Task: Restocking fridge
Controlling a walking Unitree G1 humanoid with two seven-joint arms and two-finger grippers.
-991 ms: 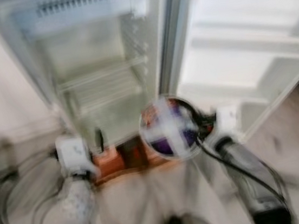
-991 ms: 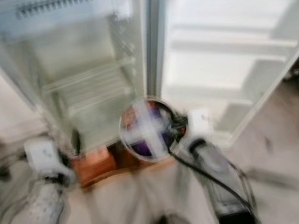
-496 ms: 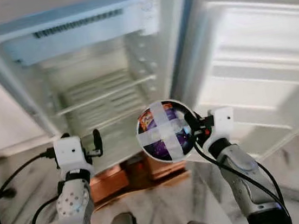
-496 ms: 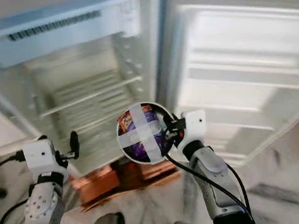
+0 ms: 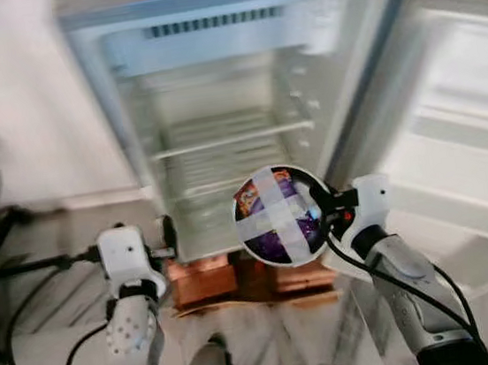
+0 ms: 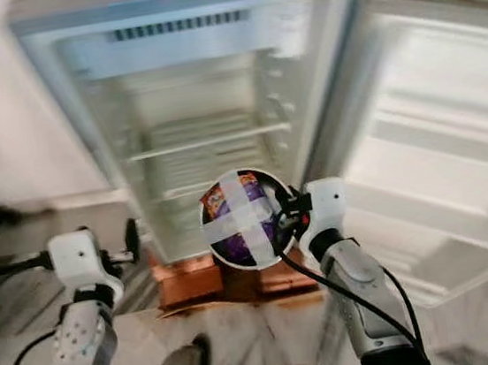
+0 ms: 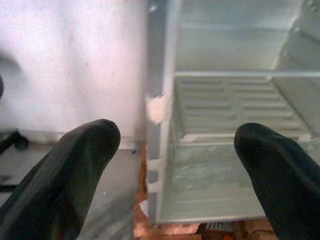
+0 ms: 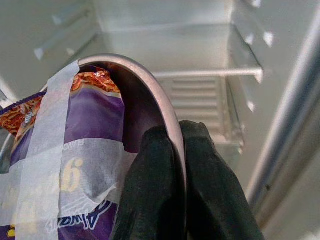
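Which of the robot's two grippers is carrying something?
The right gripper, shut on the rim of a taped bowl holding a purple packet; the left gripper is open and holds nothing.

Shiny metal bowl (image 8: 150, 85), glossy packet (image 8: 95, 125)

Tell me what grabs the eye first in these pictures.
The round metal bowl with a purple snack packet taped inside by a white cross, pinched at its rim by the right gripper. Behind it stands the open fridge with bare shelves, door swung to the right. The left gripper hovers open at the fridge's left edge.
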